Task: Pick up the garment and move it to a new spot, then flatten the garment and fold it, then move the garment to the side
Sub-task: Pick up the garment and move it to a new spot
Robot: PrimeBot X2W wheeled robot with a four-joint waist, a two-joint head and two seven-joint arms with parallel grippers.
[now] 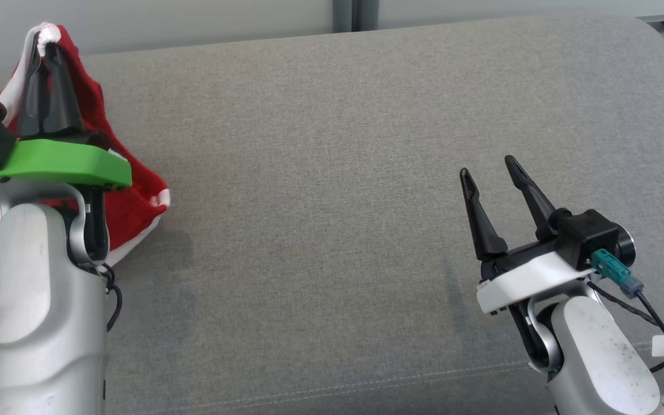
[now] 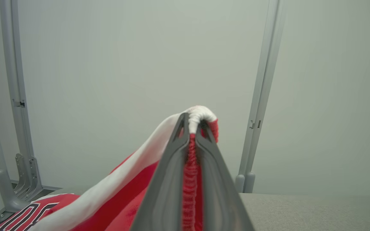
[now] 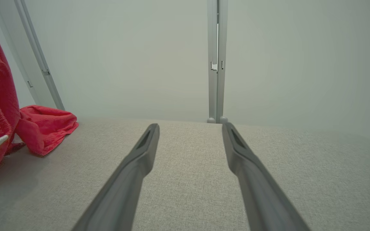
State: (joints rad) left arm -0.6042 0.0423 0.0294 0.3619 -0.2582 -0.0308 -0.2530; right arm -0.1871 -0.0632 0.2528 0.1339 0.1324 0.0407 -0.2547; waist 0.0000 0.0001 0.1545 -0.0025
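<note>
Room: pale grey panelled wall with upright grey metal posts stood behind the surface.
Surface: broad grey woven-fabric pad, flat.
Garment: red knitted garment with white trim lay at the pad's left, one edge lifted.
Left arm: left gripper was clamped on the garment's white-trimmed edge.
Right arm: right gripper had fingers spread, holding nothing, over bare fabric.

1 red-and-white garment; 2 grippers: left gripper, right gripper; 1 grey fabric surface
</note>
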